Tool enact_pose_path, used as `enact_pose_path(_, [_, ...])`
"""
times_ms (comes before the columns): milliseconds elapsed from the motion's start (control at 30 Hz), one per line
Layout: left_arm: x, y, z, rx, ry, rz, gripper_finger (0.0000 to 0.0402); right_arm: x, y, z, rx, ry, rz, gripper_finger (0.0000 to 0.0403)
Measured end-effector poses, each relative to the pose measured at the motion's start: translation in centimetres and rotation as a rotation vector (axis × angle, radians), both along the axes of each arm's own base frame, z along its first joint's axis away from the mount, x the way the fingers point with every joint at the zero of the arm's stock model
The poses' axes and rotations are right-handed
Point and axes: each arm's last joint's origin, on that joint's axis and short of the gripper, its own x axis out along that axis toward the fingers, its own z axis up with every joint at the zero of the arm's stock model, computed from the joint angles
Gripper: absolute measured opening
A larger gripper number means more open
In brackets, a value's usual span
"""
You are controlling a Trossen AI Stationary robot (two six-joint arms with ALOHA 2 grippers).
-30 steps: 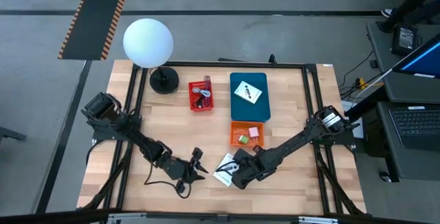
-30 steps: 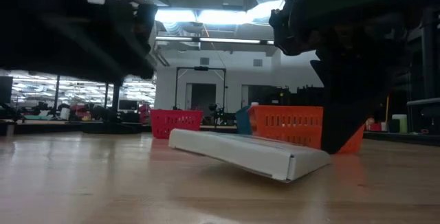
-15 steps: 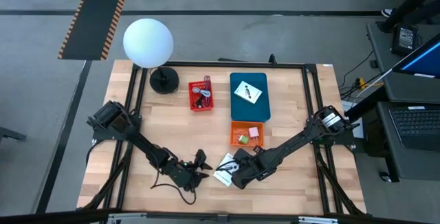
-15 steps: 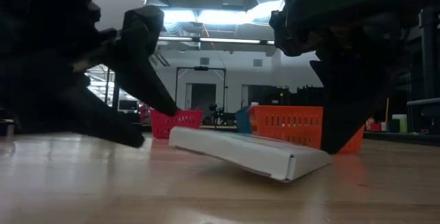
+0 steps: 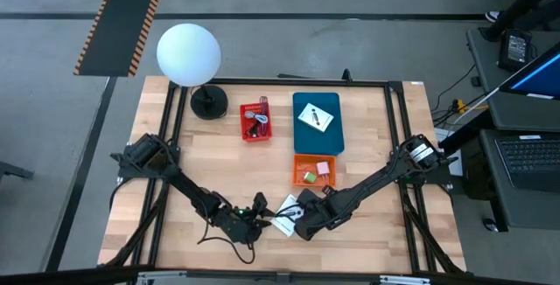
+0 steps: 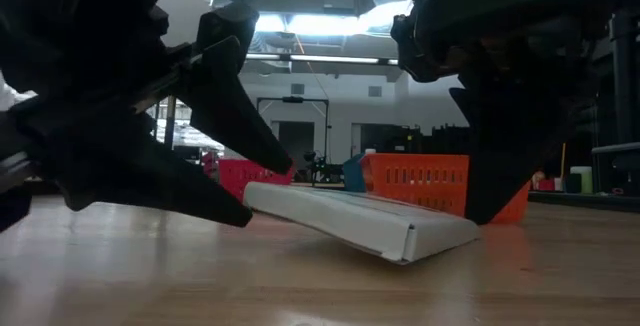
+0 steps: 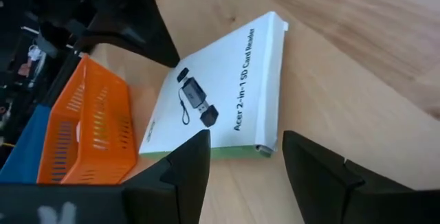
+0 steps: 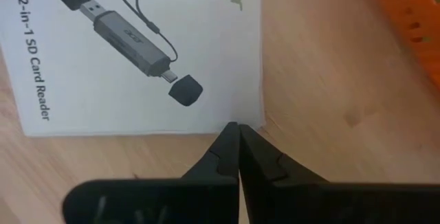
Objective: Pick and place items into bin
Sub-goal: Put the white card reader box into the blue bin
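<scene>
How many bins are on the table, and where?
3: a red bin near the lamp, a teal bin beside it, an orange bin in front of the teal one.

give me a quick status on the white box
Left gripper open, lined up on white card-reader box. Right gripper shut, tips at its edge. Box tilted on table.

wooden table point(image 5: 210, 154): bins point(image 5: 255, 121), lamp point(image 5: 189, 56), card box point(image 5: 286, 216)

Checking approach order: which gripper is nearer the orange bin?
Right. The right gripper, shut, sits at the white card reader box just below the orange bin. The left gripper, open, is on the box's far side.
</scene>
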Motion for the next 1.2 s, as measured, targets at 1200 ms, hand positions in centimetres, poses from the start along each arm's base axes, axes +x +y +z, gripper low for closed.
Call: enact_pose_path(1200, [1.1, 0.7, 0.3, 0.155, -0.028, -0.161, 0.0107, 0.0, 0.0, 0.0, 0.023, 0.012, 0.009, 0.0])
